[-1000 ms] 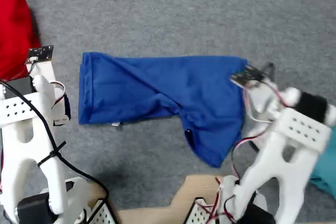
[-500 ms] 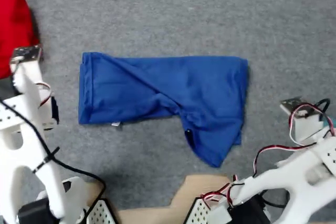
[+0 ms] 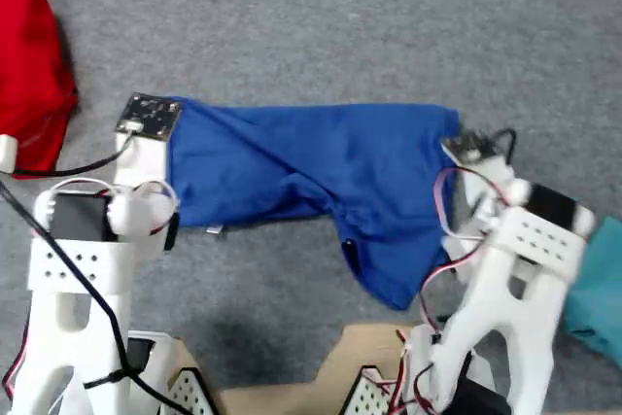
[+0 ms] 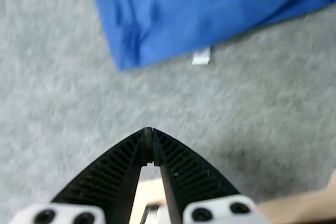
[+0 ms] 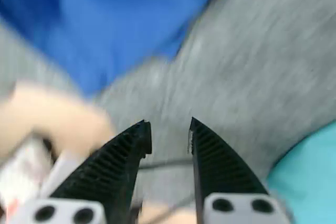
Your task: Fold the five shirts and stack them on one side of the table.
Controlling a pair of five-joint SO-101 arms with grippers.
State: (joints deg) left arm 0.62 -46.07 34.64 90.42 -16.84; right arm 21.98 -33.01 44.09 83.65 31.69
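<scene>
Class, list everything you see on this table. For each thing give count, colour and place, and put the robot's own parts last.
blue shirt: one, blue, spread across the middle of the table.
red shirt: one, red, far left edge of the high view.
teal shirt: one, teal, right edge, beside the right arm.
label: one, white, at a corner of the blue shirt.
table cover: one, grey, under everything.
board: one, light wood, near edge.
left gripper: black fingers, shut, above the cover near the labelled corner.
right gripper: black fingers, open, between the blue and teal shirts.
</scene>
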